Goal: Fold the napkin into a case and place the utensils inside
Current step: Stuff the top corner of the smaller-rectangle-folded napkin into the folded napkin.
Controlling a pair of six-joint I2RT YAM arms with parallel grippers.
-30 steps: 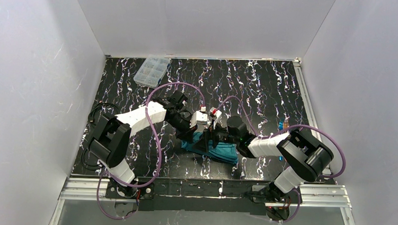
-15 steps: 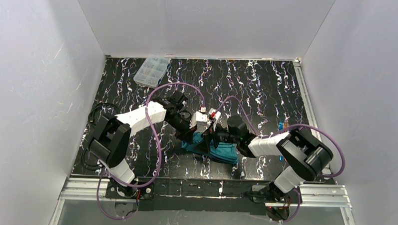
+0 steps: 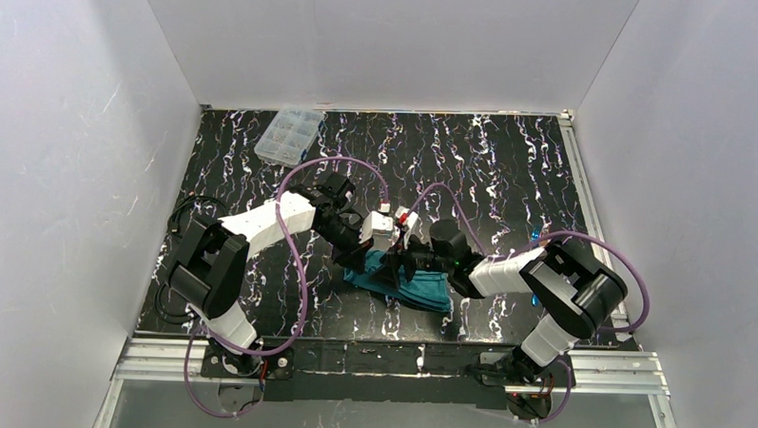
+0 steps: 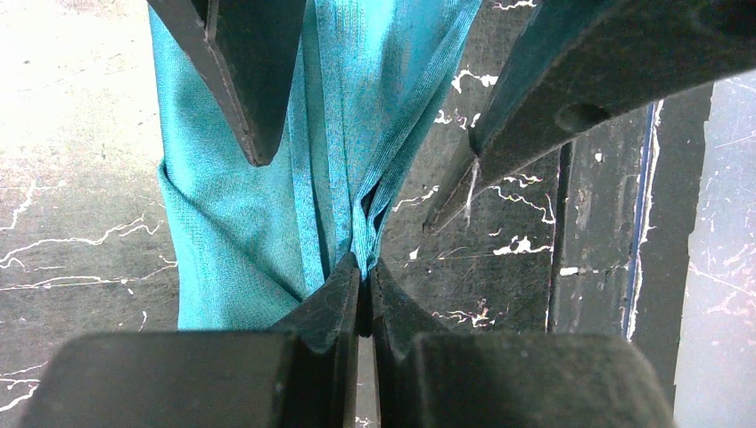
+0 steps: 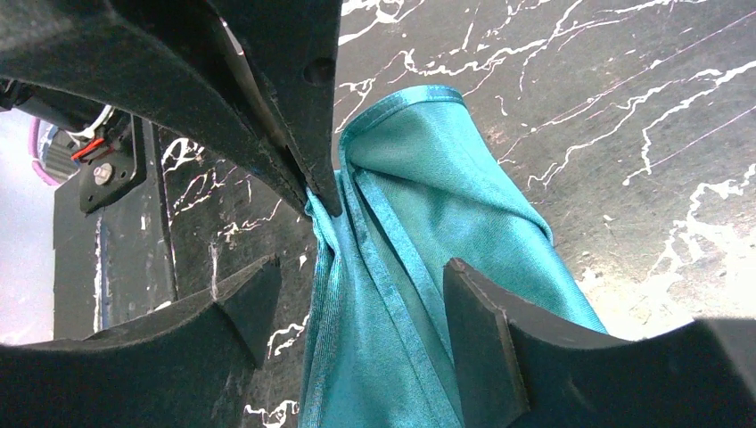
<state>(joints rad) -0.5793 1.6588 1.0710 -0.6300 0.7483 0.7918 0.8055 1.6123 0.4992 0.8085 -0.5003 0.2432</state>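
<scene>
The black table (image 3: 510, 171) has the napkin (image 3: 415, 289) bunched near its front edge, in the middle, between the two arms. It is not a case yet, just a long crumpled fold. The left gripper (image 4: 361, 276) is pinched tight on a ridge of the cloth. The right gripper (image 5: 357, 303) stands wide apart with the same cloth between its fingers, and it holds nothing.

I think the right one should close on the cloth just beside the left pinch and catch all the layers. Then both can pull the fold straight without it slipping. Go slow, since the cloth looks slippery.

From above you see where the napkin lies and a clear box (image 3: 289, 135) in the far left corner, but the arms hide the grip. The wrist views show the pinch and the open gap — not the box.
</scene>
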